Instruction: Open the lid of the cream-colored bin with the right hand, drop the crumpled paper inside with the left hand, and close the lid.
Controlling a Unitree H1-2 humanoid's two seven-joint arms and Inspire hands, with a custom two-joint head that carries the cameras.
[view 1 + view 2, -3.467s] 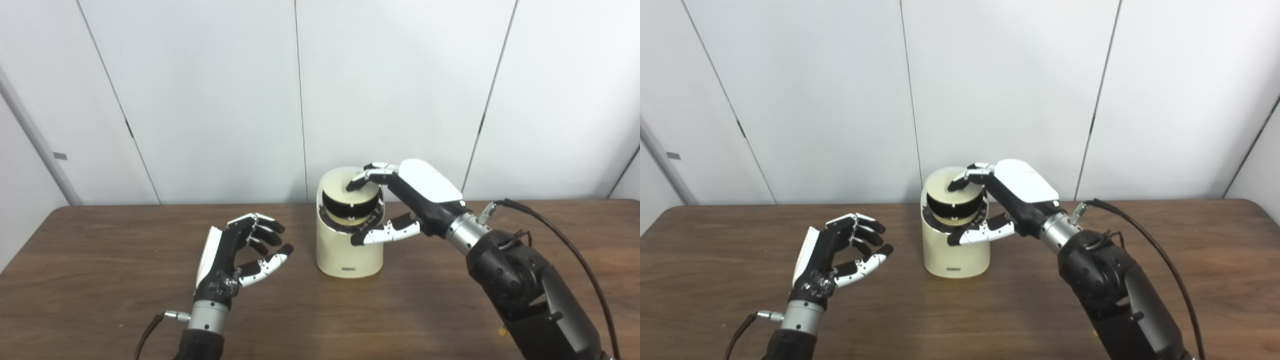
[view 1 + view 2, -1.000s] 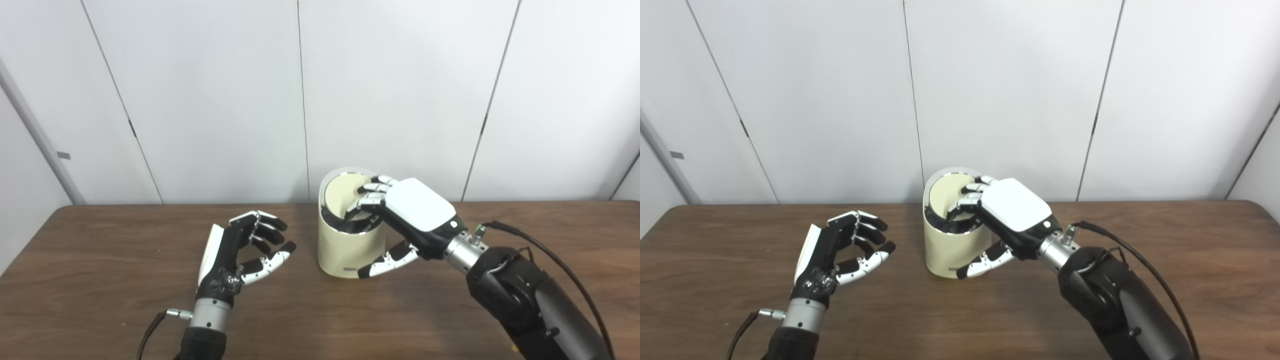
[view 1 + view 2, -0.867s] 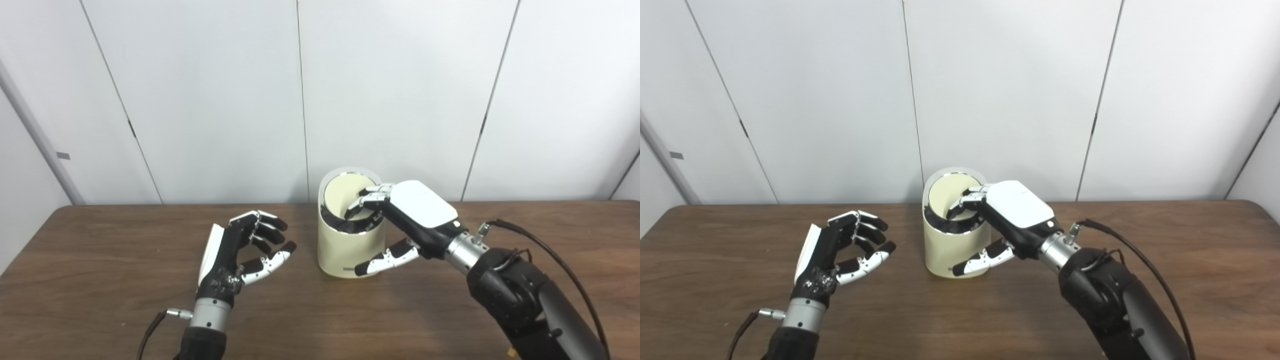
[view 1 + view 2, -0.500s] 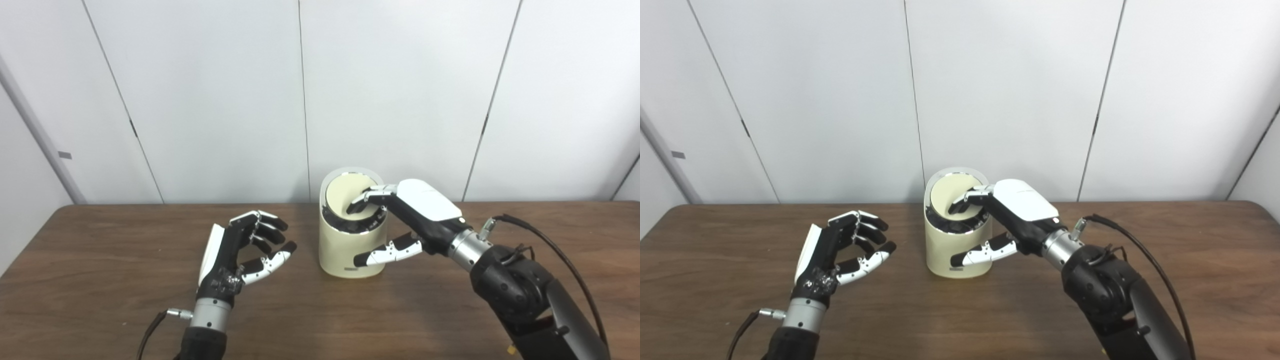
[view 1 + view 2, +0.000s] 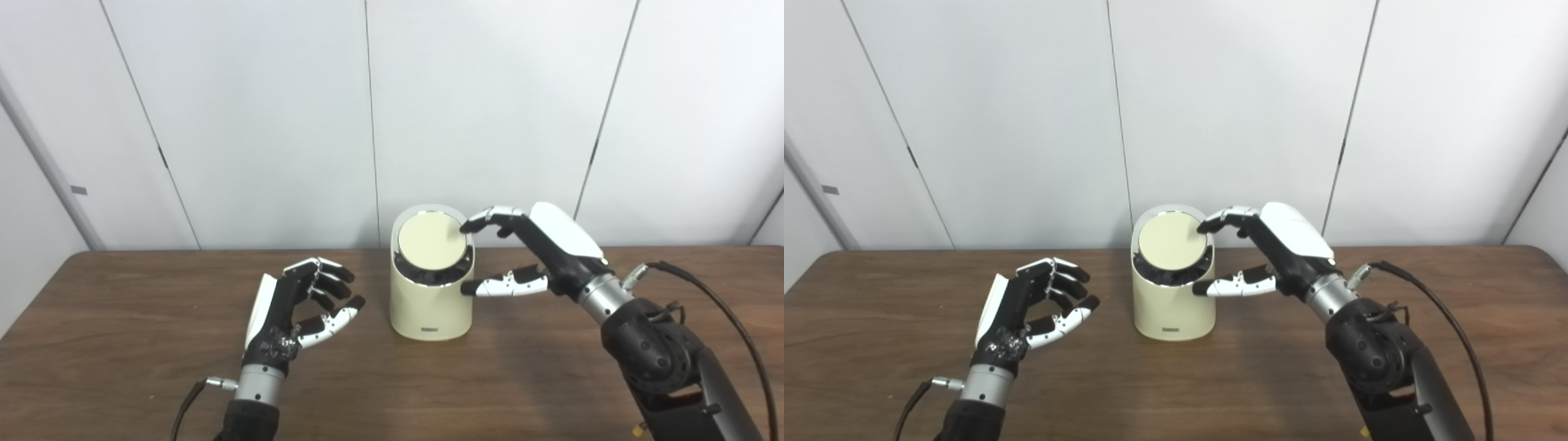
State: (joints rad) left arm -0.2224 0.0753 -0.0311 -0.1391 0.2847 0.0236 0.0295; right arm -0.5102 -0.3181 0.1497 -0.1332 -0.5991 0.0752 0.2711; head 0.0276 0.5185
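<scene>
The cream-colored bin (image 5: pixel 430 306) stands upright at the middle of the brown table (image 5: pixel 122 343). Its round lid (image 5: pixel 430 241) lies shut in the bin's mouth, with a dark rim along its front edge. My right hand (image 5: pixel 533 251) hovers at the bin's right side, open, fingertips (image 5: pixel 474 224) at the lid's right rim and thumb (image 5: pixel 493 286) beside the bin's wall. My left hand (image 5: pixel 294 309) rests left of the bin, fingers loosely curled, holding nothing. No crumpled paper shows in either view.
White wall panels (image 5: pixel 257 122) stand close behind the table's far edge. A black cable (image 5: pixel 729 312) loops off the right forearm. Bare wood lies in front of the bin and on both sides.
My right hand has lifted off the lid and drawn back to the right. The lid, pressed down into the bin before, has stayed shut. The left hand has stayed put.
</scene>
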